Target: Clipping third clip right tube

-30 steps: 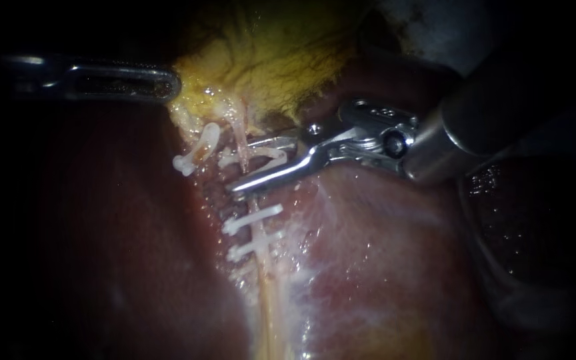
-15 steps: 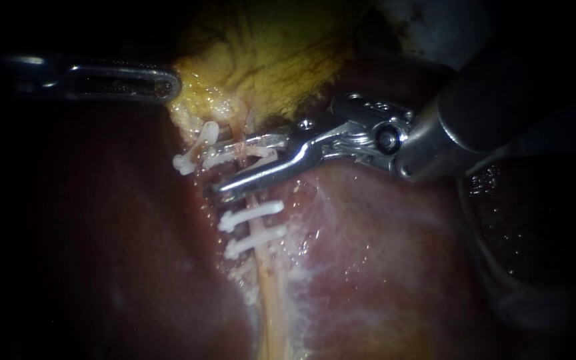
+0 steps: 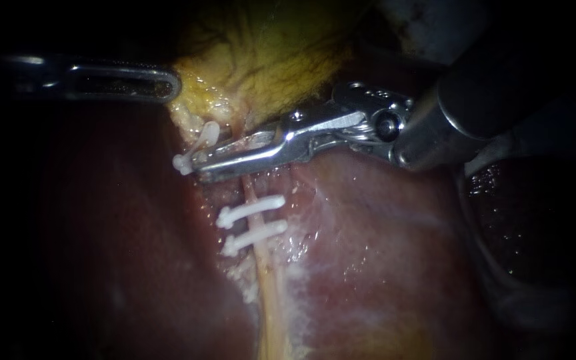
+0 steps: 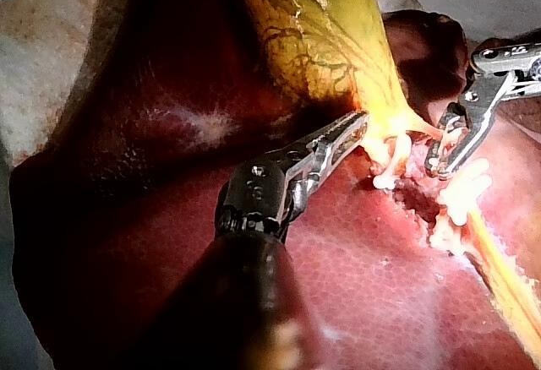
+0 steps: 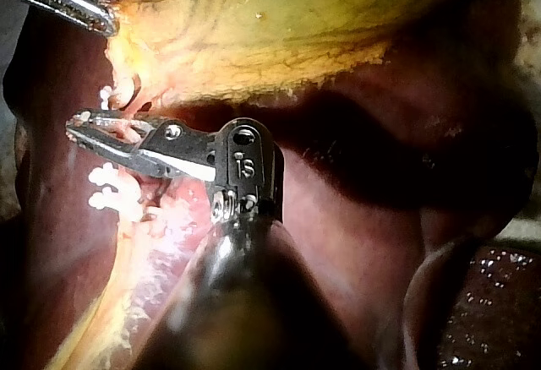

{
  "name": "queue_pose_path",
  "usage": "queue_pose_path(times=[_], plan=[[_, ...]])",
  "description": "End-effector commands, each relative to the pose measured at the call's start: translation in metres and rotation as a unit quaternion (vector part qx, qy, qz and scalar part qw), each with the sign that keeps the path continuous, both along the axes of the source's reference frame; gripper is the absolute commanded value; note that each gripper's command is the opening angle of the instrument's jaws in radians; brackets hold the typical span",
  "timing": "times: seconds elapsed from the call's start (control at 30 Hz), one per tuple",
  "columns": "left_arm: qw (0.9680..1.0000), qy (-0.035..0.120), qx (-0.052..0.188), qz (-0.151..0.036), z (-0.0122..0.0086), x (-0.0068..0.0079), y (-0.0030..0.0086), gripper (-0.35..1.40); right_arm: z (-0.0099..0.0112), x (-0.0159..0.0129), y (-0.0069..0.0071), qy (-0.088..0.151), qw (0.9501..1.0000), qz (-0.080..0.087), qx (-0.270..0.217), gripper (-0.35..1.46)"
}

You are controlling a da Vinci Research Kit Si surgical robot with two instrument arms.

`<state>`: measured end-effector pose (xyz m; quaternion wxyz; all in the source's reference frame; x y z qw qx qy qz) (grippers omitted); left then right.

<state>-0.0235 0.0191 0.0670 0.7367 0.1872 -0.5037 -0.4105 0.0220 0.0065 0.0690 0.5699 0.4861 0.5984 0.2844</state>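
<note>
Since a second ago the right instrument [image 3: 208,167] has slid further across the right tube [image 3: 265,267], and its jaws, then wide apart, have closed down. They are now clamped on that tube from two sides, just under the yellow gallbladder [image 3: 268,60]. In the right wrist view, white bits of a clip [image 5: 118,125] show between them.

Two instruments are in view. The left instrument [image 3: 168,83] comes in high, well apart from the right one, with its jaws pressed together on the gallbladder's edge, which is drawn to a point at their tip.

Three clips lie fully in view. Two of them, the upper clip [image 3: 251,209] and the lower clip [image 3: 256,235], cross the right tube side by side, a little apart, just below the right instrument's jaws. A third, the left clip [image 3: 196,147], stands off that tube, just beside the tips of those jaws.

The right tube runs on as a pale strand from the jaws down over the red liver [image 3: 381,253].
</note>
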Motion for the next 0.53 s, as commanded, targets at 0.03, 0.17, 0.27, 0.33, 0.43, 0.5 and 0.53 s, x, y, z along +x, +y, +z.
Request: queue_pose_path(times=[0.03,0.17,0.27,0.33,0.43,0.5,0.53], plan=[[1.0000,0.000,0.000,0.000,0.0000,0.0000,0.0000,-0.35,0.0000,0.0000,0.0000,-0.002,1.0000,-0.001,0.003,-0.35],[1.0000,0.000,0.000,0.000,0.0000,0.0000,0.0000,-0.35,0.0002,0.0000,0.0001,-0.004,1.0000,-0.002,0.008,-0.35],[1.0000,0.000,0.000,0.000,0.0000,0.0000,0.0000,-0.35,0.0003,0.0000,0.0000,-0.003,1.0000,-0.004,0.008,-0.35],[1.0000,0.000,0.000,0.000,0.0000,0.0000,0.0000,-0.35,0.0003,0.0000,-0.0001,-0.003,1.0000,-0.004,0.008,-0.35],[1.0000,0.000,0.000,0.000,0.0000,0.0000,0.0000,-0.35,0.0003,0.0000,-0.0001,-0.004,0.9999,-0.006,0.010,-0.35],[1.0000,0.000,0.000,0.000,0.0000,0.0000,0.0000,-0.35,0.0003,0.0000,-0.0002,-0.004,0.9999,-0.006,0.010,-0.35],[1.0000,0.000,0.000,0.000,0.0000,0.0000,0.0000,-0.35,0.0004,0.0000,-0.0002,-0.004,0.9999,-0.007,0.010,-0.35]])
